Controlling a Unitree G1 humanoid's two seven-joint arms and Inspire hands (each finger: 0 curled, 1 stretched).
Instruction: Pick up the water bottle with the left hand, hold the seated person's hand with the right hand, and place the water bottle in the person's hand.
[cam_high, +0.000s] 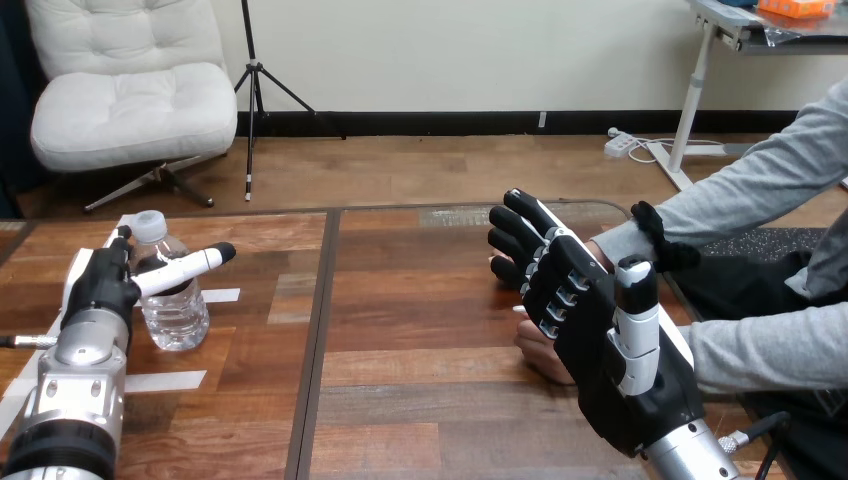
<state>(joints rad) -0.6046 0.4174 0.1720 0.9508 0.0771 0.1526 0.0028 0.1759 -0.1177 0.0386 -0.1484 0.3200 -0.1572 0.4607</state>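
At the table's (420, 300) left side, between strips of white tape (165, 380), the clear plastic water bottle (175, 305) stands upright with its white cap on; it looks part full, so I judge it fairly light but top-steady, with thin walls that will dent under a hard squeeze and a smooth skin that could slip; the best hold is probably round the middle of the body, below the shoulder, with even pressure from both sides.

The left hand (100, 285) sits just beside the bottle on its left; its thumb reaches straight across the front of the bottle and a fingertip shows up near the cap; the hand reads as spread around the bottle and not clenched on it, and I cannot tell whether it touches the plastic.

Across the table, the right hand (590, 310) is raised with its palm toward the camera, fingers nearly straight and lightly fanned; it lies over the person's hand (540, 358), which peeks out under its lower left edge; no finger is seen curling round it, so a true hold cannot be confirmed.
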